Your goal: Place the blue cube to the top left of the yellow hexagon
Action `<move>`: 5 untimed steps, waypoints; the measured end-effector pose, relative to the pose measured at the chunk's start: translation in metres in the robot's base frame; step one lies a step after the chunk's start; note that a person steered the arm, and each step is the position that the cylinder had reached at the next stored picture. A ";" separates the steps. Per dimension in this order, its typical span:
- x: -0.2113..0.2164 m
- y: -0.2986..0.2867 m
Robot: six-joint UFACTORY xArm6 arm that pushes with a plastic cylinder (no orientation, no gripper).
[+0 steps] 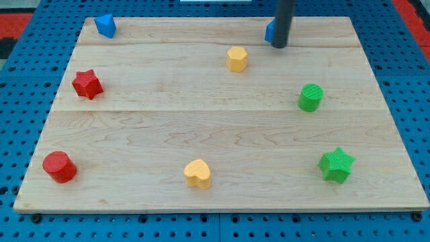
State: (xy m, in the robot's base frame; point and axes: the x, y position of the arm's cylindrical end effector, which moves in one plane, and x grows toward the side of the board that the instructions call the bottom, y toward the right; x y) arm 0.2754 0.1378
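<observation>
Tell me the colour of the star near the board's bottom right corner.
Green star, clear in the camera view.

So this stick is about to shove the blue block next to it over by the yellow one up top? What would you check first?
1. My tip touches the blue cube: cannot tell, the rod hides most of it.
2. Cube on the wooden board: ok.
3. Yellow hexagon in view, unobstructed: ok.
4. Cube sits to the hexagon's top left: not ok, it is to the top right.
5. Other blue block far from the path: ok.
</observation>
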 end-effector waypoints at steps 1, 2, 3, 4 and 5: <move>-0.036 0.003; -0.041 0.002; -0.058 0.014; -0.083 -0.042; -0.056 -0.096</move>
State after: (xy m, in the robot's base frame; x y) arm 0.2197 0.0422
